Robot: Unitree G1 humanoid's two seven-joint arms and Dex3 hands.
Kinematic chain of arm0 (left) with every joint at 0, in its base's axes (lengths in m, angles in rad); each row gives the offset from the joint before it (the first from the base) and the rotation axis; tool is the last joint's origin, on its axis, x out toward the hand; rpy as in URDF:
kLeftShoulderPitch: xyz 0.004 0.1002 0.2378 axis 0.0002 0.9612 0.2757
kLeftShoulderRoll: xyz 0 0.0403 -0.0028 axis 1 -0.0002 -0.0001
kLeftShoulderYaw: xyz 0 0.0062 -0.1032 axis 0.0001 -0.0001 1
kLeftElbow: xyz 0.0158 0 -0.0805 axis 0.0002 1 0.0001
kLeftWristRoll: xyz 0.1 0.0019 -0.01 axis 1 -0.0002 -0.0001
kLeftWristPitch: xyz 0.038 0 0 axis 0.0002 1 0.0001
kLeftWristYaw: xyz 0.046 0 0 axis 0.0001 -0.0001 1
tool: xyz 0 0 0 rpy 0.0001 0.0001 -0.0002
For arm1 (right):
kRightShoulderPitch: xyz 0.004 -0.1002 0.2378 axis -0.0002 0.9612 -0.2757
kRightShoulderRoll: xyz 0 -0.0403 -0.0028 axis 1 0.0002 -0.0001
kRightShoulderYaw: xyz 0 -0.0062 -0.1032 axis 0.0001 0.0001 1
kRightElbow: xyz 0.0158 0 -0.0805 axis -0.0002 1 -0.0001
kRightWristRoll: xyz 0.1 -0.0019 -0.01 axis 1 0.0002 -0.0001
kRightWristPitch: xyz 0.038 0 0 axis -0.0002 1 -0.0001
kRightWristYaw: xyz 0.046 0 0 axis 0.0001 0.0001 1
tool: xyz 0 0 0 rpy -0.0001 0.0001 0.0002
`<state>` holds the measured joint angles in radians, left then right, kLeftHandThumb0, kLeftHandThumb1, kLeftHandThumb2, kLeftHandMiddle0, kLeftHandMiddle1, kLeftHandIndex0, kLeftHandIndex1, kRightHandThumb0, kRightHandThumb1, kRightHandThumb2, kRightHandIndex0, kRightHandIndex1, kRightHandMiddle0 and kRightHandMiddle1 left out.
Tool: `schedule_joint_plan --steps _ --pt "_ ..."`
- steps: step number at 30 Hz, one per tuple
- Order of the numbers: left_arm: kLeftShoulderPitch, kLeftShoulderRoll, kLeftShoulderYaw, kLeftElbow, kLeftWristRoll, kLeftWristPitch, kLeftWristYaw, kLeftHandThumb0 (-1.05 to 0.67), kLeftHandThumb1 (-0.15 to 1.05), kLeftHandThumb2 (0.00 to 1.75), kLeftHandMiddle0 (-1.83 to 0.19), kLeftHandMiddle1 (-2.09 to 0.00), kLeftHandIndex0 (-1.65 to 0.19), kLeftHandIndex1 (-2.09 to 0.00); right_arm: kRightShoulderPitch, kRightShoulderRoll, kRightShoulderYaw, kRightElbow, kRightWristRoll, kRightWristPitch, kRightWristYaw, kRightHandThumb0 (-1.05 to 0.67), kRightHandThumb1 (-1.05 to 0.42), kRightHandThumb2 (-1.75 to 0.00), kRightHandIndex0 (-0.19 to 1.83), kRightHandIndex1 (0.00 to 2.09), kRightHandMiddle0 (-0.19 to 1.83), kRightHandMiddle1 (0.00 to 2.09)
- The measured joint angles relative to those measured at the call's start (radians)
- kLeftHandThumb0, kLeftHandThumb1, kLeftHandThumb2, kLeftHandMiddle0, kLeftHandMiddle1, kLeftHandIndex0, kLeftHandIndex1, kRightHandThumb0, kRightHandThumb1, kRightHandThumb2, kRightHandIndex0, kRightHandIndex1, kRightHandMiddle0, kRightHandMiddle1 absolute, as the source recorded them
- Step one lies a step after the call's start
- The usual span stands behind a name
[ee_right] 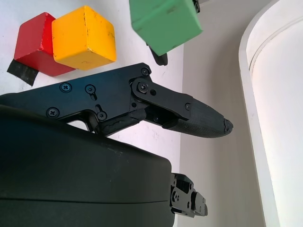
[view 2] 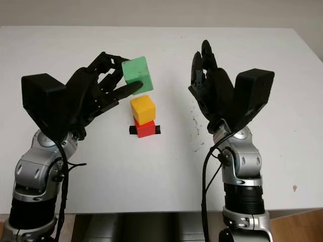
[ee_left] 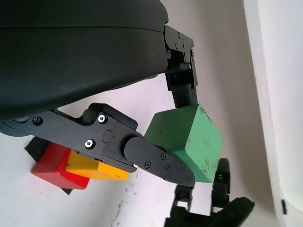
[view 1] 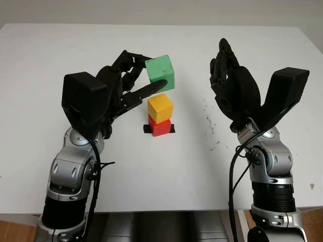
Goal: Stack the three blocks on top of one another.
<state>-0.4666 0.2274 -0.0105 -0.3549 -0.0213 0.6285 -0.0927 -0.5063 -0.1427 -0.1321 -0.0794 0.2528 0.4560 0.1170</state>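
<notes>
The left hand (view 1: pixel 132 80) grips the green block (view 1: pixel 161 72) between its fingers and holds it in the air, tilted, just above the yellow block (view 1: pixel 160 108) without touching it. The yellow block sits on the red block (view 1: pixel 160 126), which stands on a black patch (view 1: pixel 147 129) near the middle of the white table (view 1: pixel 60 55). The right hand (view 1: pixel 229 83) is open, raised to the right of the stack and well apart from it.

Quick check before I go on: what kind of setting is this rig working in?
Probably a lab test bench: a plain white table against a bare wall, with coloured toy cubes such as the yellow cube on the red cube, over a black tape marker.
</notes>
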Motion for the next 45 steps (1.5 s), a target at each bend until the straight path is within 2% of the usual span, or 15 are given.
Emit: schedule_joint_plan --steps 5,15,28,45 --pt "0.000 0.014 -0.023 0.001 0.043 0.011 -0.005 -0.39 1.04 0.06 -0.17 -0.06 -0.34 -1.72 0.000 0.004 0.000 0.000 0.001 0.000 -0.003 -0.65 -1.05 -0.73 -0.19 0.00 -0.19 0.00" --pt "0.000 0.018 -0.027 0.001 0.087 0.010 -0.006 -0.35 1.03 0.05 -0.20 -0.07 -0.26 -1.74 0.000 0.008 0.001 0.000 -0.002 0.000 -0.002 -0.66 -1.05 -0.74 -0.19 0.00 -0.19 0.00" --pt "0.004 -0.023 -0.033 0.011 0.108 0.016 0.008 -0.36 1.03 0.05 -0.16 -0.05 -0.28 -1.72 0.000 0.010 -0.001 0.000 -0.002 0.000 -0.003 -0.65 -1.05 -0.73 -0.19 0.00 -0.19 0.00" --pt "0.053 -0.052 -0.055 0.020 0.123 0.032 0.013 -0.38 1.04 0.05 -0.16 -0.05 -0.28 -1.67 0.000 0.010 -0.007 0.000 -0.002 0.000 -0.009 -0.65 -1.05 -0.72 -0.19 0.00 -0.19 0.00"
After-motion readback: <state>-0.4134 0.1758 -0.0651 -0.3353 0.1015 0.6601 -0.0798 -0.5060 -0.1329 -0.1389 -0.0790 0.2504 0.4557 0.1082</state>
